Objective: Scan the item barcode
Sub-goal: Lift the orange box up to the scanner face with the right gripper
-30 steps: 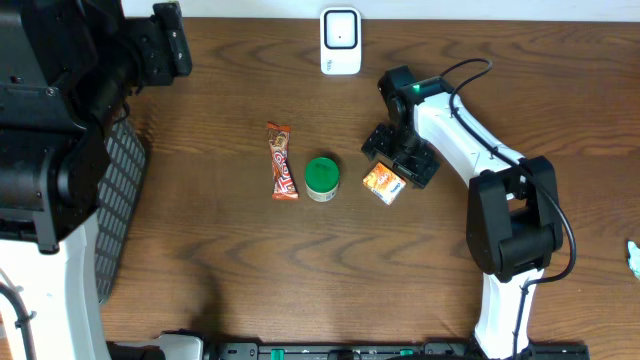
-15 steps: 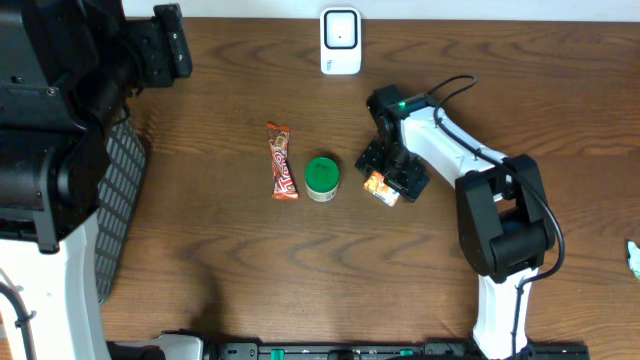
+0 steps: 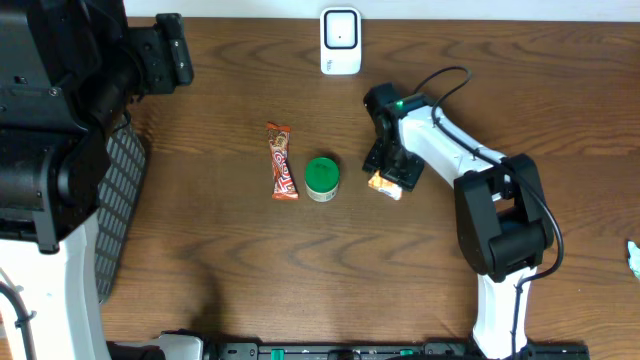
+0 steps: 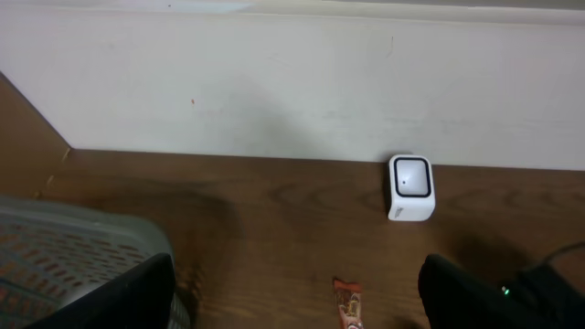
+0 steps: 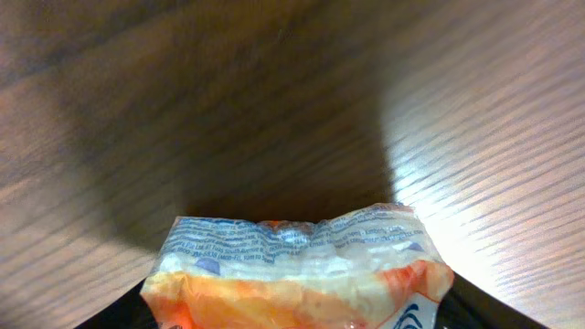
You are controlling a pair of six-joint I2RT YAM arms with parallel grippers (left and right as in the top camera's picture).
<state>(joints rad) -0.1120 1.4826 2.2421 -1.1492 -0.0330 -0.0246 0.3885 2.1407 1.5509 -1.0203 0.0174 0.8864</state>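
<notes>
Orange packet (image 3: 384, 184) under right gripper (image 3: 392, 172) — crimped end forward, axis unclear.

A bar (image 3: 282, 160) lay just left of the tub (image 3: 321, 178). Right of the tub, the right gripper (image 3: 392, 171) hung over a packet (image 3: 384, 185).

White scanner (image 3: 340, 41): we count one
Candy bar (image 3: 282, 161): we count one
Green-lidded tub (image 3: 321, 177): we count one
Orange packet (image 3: 384, 184): we count one
Mesh basket (image 3: 118, 200): we count one
Robot arms: we count two, left arm (image 3: 60, 100) and right arm (image 3: 450, 150)
</notes>
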